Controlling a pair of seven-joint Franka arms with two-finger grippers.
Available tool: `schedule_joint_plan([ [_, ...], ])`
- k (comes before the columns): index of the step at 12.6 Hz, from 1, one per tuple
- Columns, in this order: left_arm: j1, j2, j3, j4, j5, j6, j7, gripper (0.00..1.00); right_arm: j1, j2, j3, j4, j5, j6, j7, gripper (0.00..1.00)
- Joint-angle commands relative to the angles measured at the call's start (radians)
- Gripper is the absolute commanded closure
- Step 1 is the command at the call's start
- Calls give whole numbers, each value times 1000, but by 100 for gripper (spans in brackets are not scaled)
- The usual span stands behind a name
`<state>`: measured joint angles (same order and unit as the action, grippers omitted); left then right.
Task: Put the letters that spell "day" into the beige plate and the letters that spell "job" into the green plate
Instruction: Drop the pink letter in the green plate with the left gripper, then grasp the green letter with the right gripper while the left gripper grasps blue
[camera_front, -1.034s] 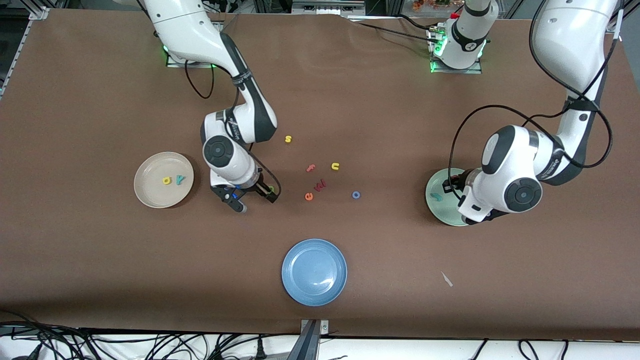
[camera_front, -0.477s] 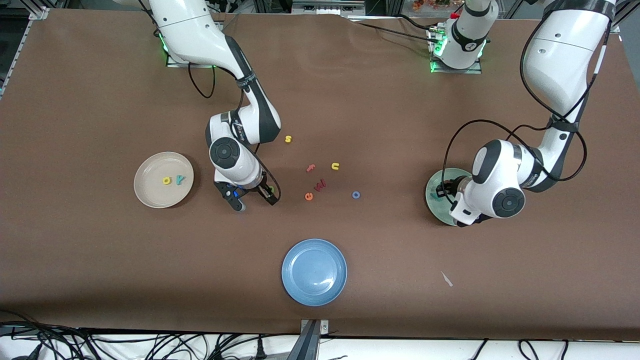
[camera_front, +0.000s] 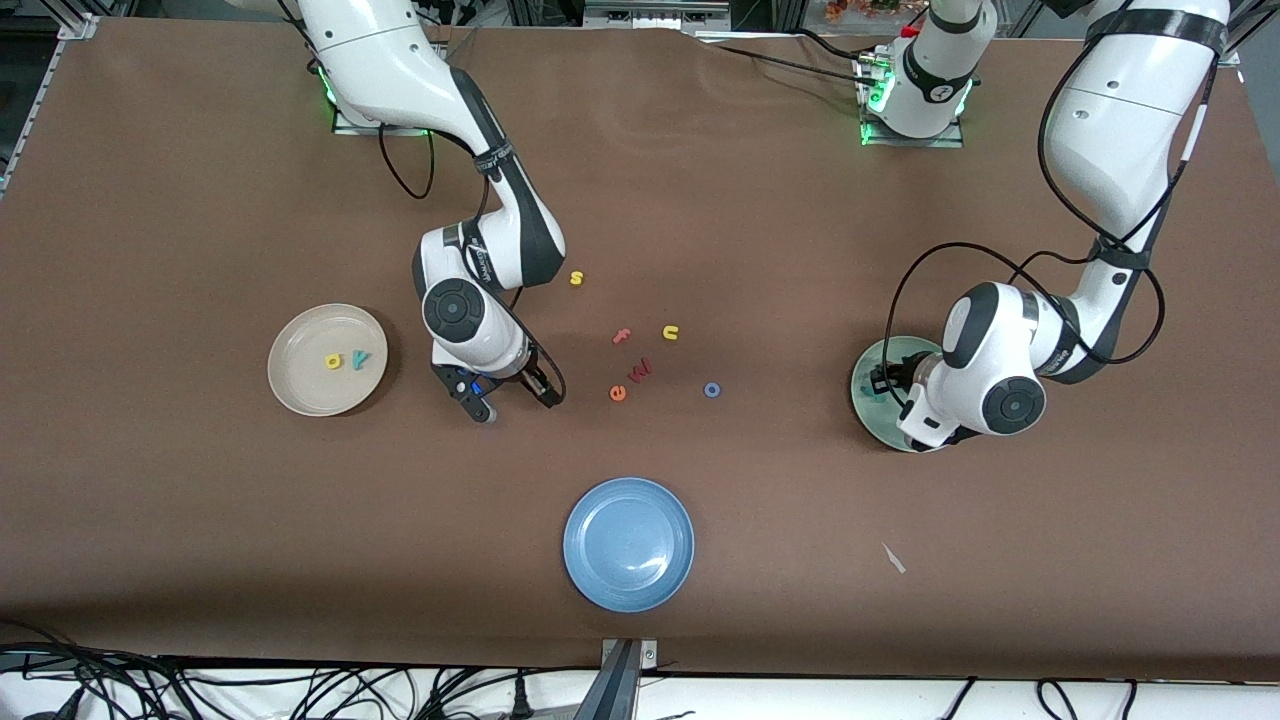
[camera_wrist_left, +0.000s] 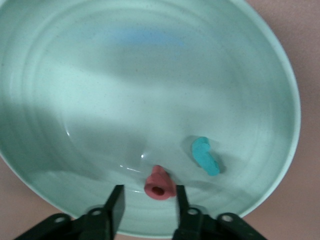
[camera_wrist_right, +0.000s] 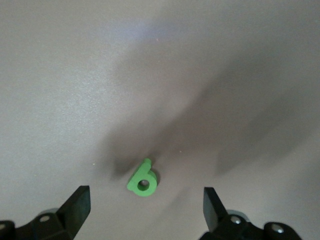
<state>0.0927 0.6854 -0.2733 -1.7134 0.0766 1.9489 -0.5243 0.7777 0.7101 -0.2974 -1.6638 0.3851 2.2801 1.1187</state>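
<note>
The green plate (camera_front: 864, 402) (camera_wrist_left: 150, 75) lies at the left arm's end of the table. My left gripper (camera_wrist_left: 149, 196) hangs low over it, jaws open. The pink "b" (camera_wrist_left: 160, 184) lies on the plate between the fingers, up against one of them. The teal "j" (camera_wrist_left: 206, 156) lies beside it. The beige plate (camera_front: 300, 385) holds the yellow "d" (camera_front: 333, 360) and the teal "y" (camera_front: 358, 358). My right gripper (camera_front: 514, 400) (camera_wrist_right: 146, 197) stands open over the green "a" (camera_wrist_right: 143, 181) on the bare table. The blue "o" (camera_front: 712, 389) lies mid-table.
Loose letters lie mid-table: a yellow "s" (camera_front: 576, 278), a pink "f" (camera_front: 622, 336), a yellow "u" (camera_front: 670, 332), an orange "e" (camera_front: 618, 393) and a dark red "w" (camera_front: 641, 370). A blue plate (camera_front: 628, 543) sits nearer the front camera, with a white scrap (camera_front: 894, 558) toward the left arm's end.
My left gripper has come down over the green plate and its jaws have spread apart from the pink "b". The right gripper has shifted slightly over the green "a".
</note>
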Motion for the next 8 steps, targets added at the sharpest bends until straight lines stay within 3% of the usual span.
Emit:
schedule_joint_plan([
  [1, 4, -39, -7, 3, -15, -22, -2, 0, -5, 5, -2, 24, 6, -31, 26, 0],
  [4, -4, -99, -45, 9, -17, -47, -22, 0, -9, 12, -2, 25, 8, -22, 113, 0],
  [8, -13, -113, -153, 58, -15, -44, -283, 0, -11, 15, -2, 26, 44, -17, 168, 0],
])
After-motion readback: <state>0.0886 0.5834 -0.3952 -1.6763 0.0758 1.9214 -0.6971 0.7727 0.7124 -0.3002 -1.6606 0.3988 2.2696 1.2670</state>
